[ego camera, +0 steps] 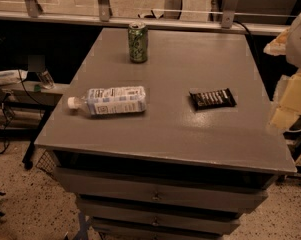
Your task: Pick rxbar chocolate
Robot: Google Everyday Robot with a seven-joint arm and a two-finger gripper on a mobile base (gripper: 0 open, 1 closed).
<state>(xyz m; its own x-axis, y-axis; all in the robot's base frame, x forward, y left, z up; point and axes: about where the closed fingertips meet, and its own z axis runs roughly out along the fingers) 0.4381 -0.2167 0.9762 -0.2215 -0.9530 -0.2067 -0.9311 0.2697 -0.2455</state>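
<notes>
The rxbar chocolate (pixel 212 98) is a small flat black bar with pale lettering. It lies flat on the grey table top (pixel 185 134), right of centre. My gripper (pixel 289 101) shows as pale white and yellowish parts at the right edge of the camera view, beyond the table's right side. It is to the right of the bar, apart from it, and holds nothing I can see.
A clear plastic bottle (pixel 111 100) with a white-blue label lies on its side at the left. A green soda can (pixel 138 42) stands upright at the back. Drawers (pixel 155 194) sit below the table top. A low shelf with clutter (pixel 20 81) is at the left.
</notes>
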